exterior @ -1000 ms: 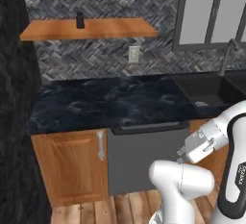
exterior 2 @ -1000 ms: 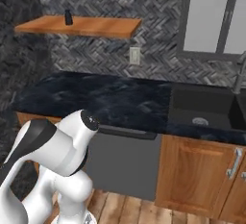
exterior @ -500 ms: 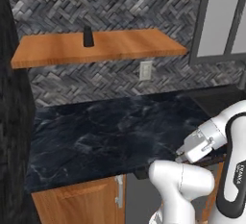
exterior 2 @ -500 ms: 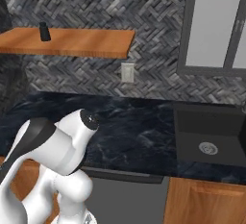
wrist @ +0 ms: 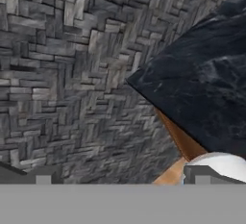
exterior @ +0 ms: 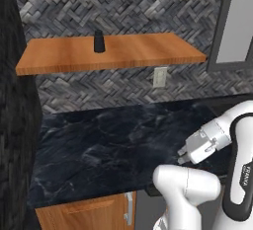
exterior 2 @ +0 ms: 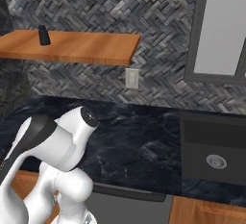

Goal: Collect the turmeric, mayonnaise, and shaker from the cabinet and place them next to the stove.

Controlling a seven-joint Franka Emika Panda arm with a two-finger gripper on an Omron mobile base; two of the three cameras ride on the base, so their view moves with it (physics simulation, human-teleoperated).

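Left base view: You saw the cabinet [exterior: 118,54], a flat orange-brown shelf board, fixed to the grey herringbone wall [exterior: 128,7]. The shaker [exterior: 99,42] stood upright on the board, left of its middle and about midway between the front and back edges. A pale wall outlet [exterior: 159,77] sat just below the board's right part. Beneath lay the dark marbled tabletop [exterior: 108,145], with a wooden cupboard door [exterior: 89,214] and its metal handle [exterior: 130,208] under its front edge. The white arm [exterior: 217,145] rose from the lower right, well below the board and apart from the shaker.

Right base view: You saw the same cabinet [exterior 2: 81,47] at the upper left, with the shaker [exterior 2: 44,35] upright a little left of its middle. The outlet [exterior 2: 131,78] was below the board's right end. A dark sink [exterior 2: 214,151] was set into the tabletop [exterior 2: 144,141] at the right, and a grey-framed wall cupboard hung above it.

Hand view: You saw the gripper's dark finger tips [wrist: 33,176] at the bottom, set wide apart, released, with nothing between them. Ahead were the herringbone wall [wrist: 72,74] and a corner of the tabletop [wrist: 202,88] over a wooden edge.
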